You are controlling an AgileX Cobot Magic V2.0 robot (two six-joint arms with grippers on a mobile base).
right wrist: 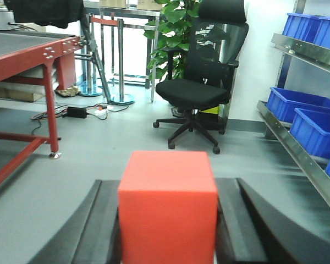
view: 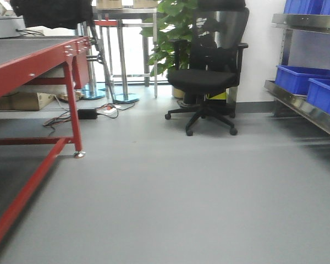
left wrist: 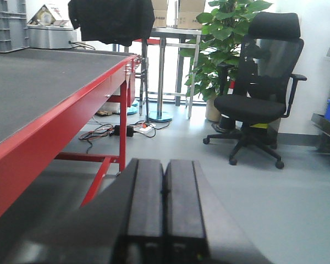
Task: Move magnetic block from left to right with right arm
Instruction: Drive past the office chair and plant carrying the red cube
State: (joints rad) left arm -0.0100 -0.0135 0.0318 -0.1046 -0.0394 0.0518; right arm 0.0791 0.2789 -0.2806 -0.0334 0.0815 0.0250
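Observation:
The magnetic block, a plain bright red cube, fills the lower middle of the right wrist view. My right gripper is shut on it, with one black finger pressed against each side. The cube is held up in the air above the grey floor. In the left wrist view my left gripper is shut, its two black fingers pressed together with nothing between them. Neither gripper nor the block shows in the front view.
A red-framed table with a dark top stands at the left. A black office chair and a green plant stand ahead. Steel shelves with blue bins line the right. Cables lie on the floor.

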